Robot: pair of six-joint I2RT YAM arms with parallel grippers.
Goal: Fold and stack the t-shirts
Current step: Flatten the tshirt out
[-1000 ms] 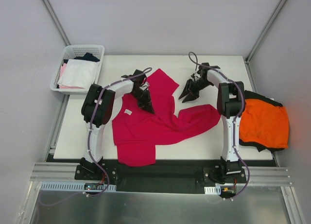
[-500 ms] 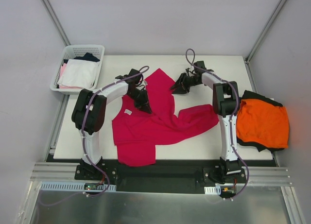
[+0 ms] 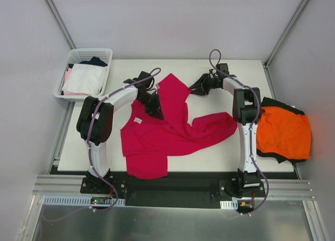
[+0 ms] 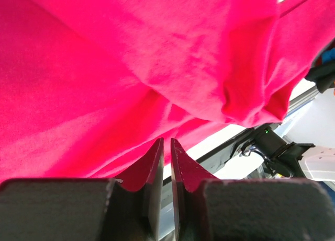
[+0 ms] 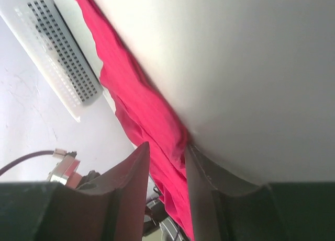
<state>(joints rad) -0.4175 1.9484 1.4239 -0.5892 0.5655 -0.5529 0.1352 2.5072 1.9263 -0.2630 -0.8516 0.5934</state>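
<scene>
The crimson t-shirt (image 3: 172, 131) lies crumpled across the middle of the table, its white neck label (image 3: 138, 120) facing up. My left gripper (image 3: 154, 108) hovers over the shirt's upper left part. In the left wrist view the left gripper (image 4: 167, 141) is shut to a thin slit with its tips above the crimson cloth (image 4: 131, 68); no cloth shows in the slit. My right gripper (image 3: 192, 89) is at the shirt's back right edge. In the right wrist view the right gripper (image 5: 165, 147) is open and straddles that crimson edge (image 5: 141, 110). The orange t-shirt (image 3: 283, 132) rests on a black t-shirt (image 3: 272, 102) at the right.
A white mesh basket (image 3: 78, 55) with white and pink garments stands beyond the table's back left corner, and the basket (image 5: 57, 47) also shows in the right wrist view. The orange and black pile hangs past the right edge of the table (image 3: 235, 147).
The right gripper has moved back to the shirt's back right edge. The left gripper rose a little. The shirt has hardly moved.
</scene>
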